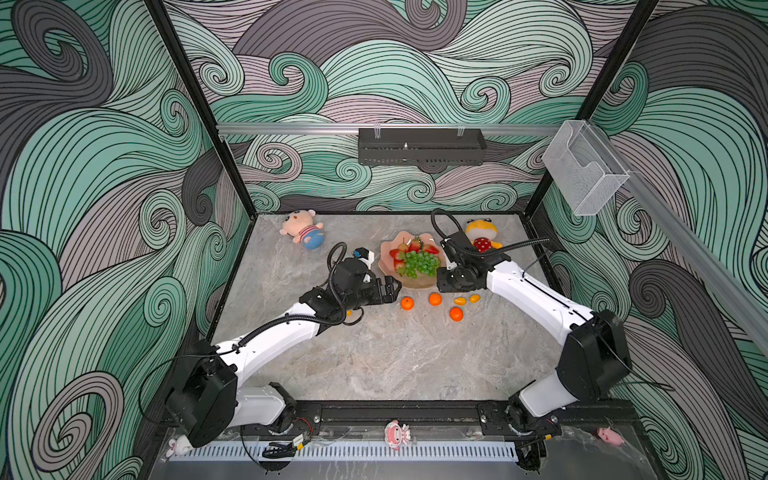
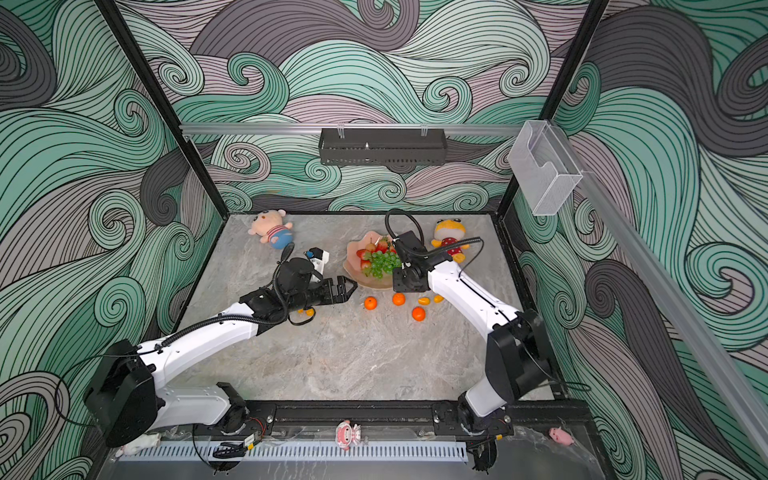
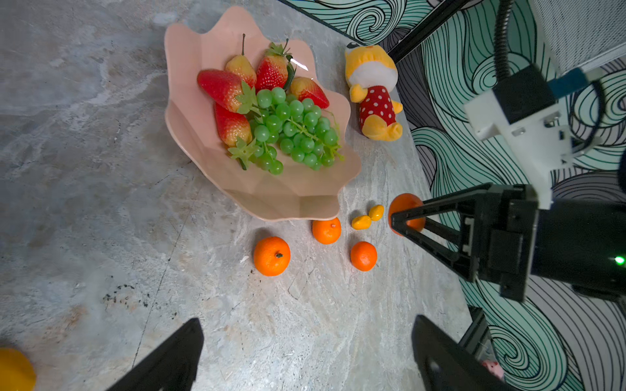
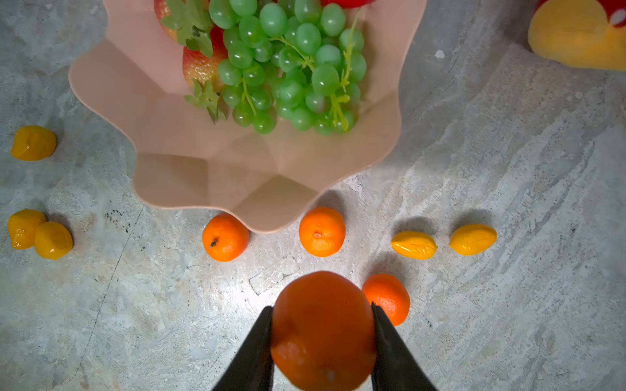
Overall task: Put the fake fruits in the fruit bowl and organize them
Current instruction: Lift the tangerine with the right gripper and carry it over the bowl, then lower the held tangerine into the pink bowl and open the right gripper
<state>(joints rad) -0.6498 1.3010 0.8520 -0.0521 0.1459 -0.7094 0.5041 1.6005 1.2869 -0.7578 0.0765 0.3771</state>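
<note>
Pinching a tangerine [image 4: 321,338] between its two black fingers, the right end effector [image 4: 321,306] hangs just short of the near rim of the pink bowl [image 4: 203,162], as the right wrist view shows. The bowl sits toward the back of the grey marbled desk [image 1: 374,353]. It holds a green grape bunch [image 4: 288,67], four strawberries [image 3: 220,88] and a small pear-shaped fruit [image 3: 241,67] at its far side. Three loose tangerines [image 3: 272,255] lie on the desk in front of the bowl. Two are close to the rim, one of them partly under its overhang in the right wrist view, and the third [image 4: 386,298] lies a little nearer the robot. Two kumquats [image 4: 414,245] lie side by side just right of them. Three more [image 4: 33,143] lie off the bowl's left side, two of them touching, and in both top views these are mostly hidden beneath the left arm. The left end effector [image 1: 392,289] is spread wide and empty, just beside the bowl's left near edge and near the leftmost loose tangerine. A yellow plush [image 1: 482,237] with a red dotted body lies behind the bowl on the right, and a pink doll [image 1: 301,232] lies at the back left, well apart from the fruit.
</note>
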